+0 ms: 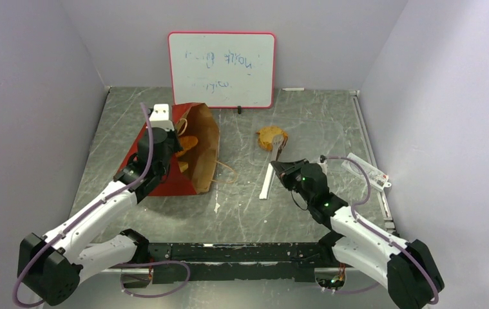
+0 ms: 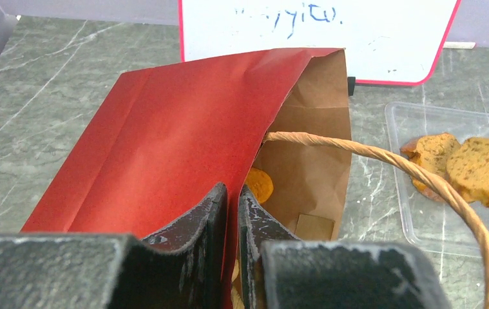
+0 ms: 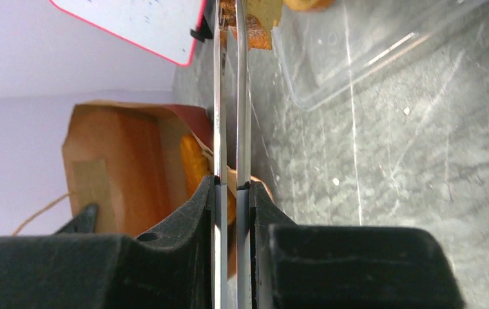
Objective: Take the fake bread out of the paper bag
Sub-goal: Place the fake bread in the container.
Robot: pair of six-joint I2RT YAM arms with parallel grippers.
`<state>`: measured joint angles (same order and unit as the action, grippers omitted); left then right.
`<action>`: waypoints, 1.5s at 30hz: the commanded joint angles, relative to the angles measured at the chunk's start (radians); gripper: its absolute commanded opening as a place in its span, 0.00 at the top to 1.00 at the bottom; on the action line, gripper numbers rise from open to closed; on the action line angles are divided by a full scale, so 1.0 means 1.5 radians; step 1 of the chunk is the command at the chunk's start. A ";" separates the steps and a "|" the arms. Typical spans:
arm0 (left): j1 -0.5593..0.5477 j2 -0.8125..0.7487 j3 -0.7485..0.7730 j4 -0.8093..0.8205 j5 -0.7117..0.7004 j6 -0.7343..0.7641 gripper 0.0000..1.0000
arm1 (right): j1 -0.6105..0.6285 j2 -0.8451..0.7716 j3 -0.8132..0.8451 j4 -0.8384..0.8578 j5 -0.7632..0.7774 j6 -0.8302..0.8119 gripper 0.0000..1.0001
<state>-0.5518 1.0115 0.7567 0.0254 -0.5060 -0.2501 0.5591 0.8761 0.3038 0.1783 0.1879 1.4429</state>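
- At least two orange pieces of the fake bread (image 2: 261, 185) lie inside the paper bag (image 2: 164, 141), just within the mouth, against the brown inner wall.
- Two brown-orange bread slices (image 2: 467, 168) lie outside the bag, side by side in a clear tray (image 2: 409, 222) to its right, apart from it.
- The paper bag lies on its side on the table (image 1: 319, 116), red wall up, with its mouth open towards the tray. A loop handle (image 2: 422, 172) arches out of the mouth.
- The left gripper (image 2: 232, 219) is at the edge of the mouth. Its jaws are drawn narrow and pinch the bag's upper red wall between them.
- The right gripper (image 3: 229, 187) is also narrow, clamped on a thin metal tool. This looks like a pair of tongs, though the wrist view shows it edge-on and I cannot be sure.
- A whiteboard (image 1: 222, 69) with a red border and faint blue writing stands against the back wall, behind the bag and the tray.
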 commanded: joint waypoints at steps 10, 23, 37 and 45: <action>-0.003 -0.021 -0.009 0.016 0.011 0.010 0.93 | -0.092 0.094 -0.023 0.242 -0.088 0.051 1.00; -0.003 -0.005 0.000 0.015 0.008 0.014 0.93 | -0.132 0.237 -0.029 0.419 -0.205 0.102 1.00; -0.003 0.003 -0.001 0.017 0.012 0.013 0.93 | -0.150 0.277 -0.074 0.472 -0.217 0.119 0.97; -0.003 0.000 -0.001 0.017 0.012 0.011 0.93 | -0.161 0.322 -0.097 0.527 -0.238 0.134 0.75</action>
<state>-0.5518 1.0145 0.7448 0.0261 -0.4923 -0.2394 0.3290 1.3426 0.1730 0.8703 -0.1432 1.6238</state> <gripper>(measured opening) 0.070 0.221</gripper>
